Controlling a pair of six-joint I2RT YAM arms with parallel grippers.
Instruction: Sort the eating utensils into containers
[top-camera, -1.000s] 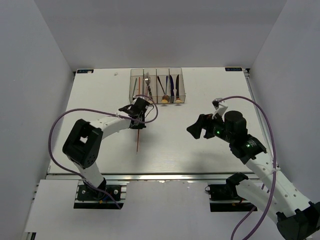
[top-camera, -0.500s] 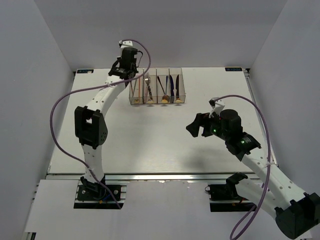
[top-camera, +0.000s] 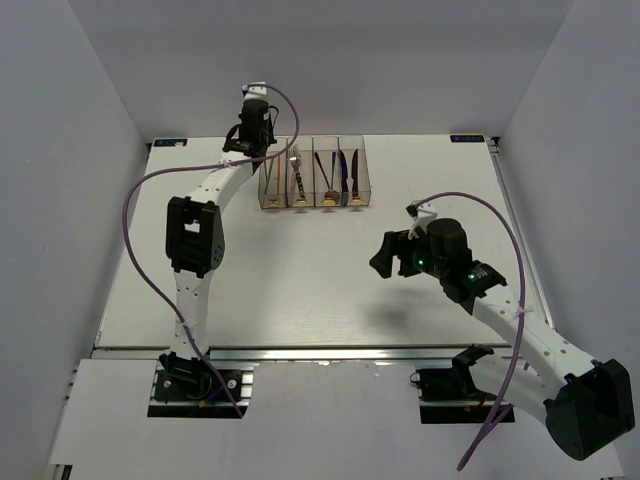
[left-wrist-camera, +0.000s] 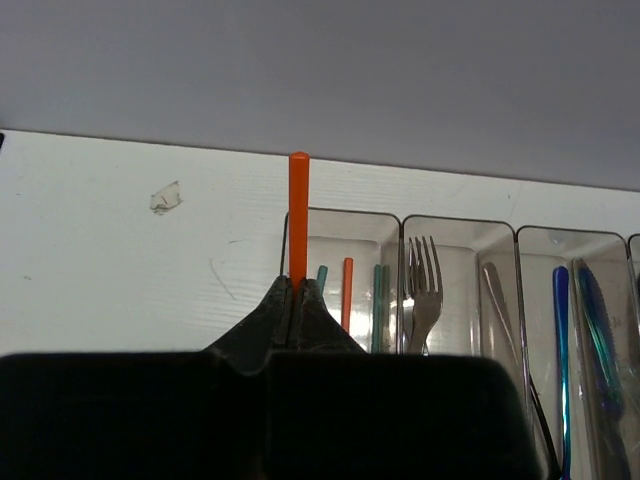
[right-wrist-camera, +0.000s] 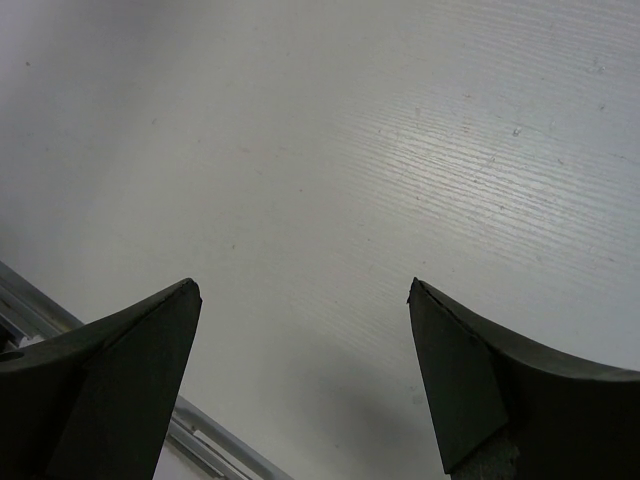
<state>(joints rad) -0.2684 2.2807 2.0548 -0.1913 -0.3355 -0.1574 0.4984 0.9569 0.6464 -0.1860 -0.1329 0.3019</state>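
My left gripper (left-wrist-camera: 297, 283) is shut on a red chopstick (left-wrist-camera: 298, 215) that stands up past its tips, held above the leftmost of the four joined clear bins (top-camera: 314, 202). In the left wrist view that bin (left-wrist-camera: 340, 232) holds a red chopstick (left-wrist-camera: 346, 290) and teal chopsticks (left-wrist-camera: 379, 305). The second bin holds a silver fork (left-wrist-camera: 424, 285). Bins further right hold a dark spoon (left-wrist-camera: 497, 295) and blue knives (left-wrist-camera: 560, 330). In the top view my left gripper (top-camera: 254, 140) is at the back, left of the bins. My right gripper (top-camera: 382, 262) is open and empty over bare table (right-wrist-camera: 330, 180).
A small mark (left-wrist-camera: 165, 197) lies on the white table left of the bins. The back wall (left-wrist-camera: 320, 70) rises just behind the bins. A metal rail (right-wrist-camera: 190, 435) runs along the table's near edge in the right wrist view.
My left arm has lifted the red chopstick from the middle of the table and carried it to the back, over the leftmost bin. My right gripper has shifted slightly left.
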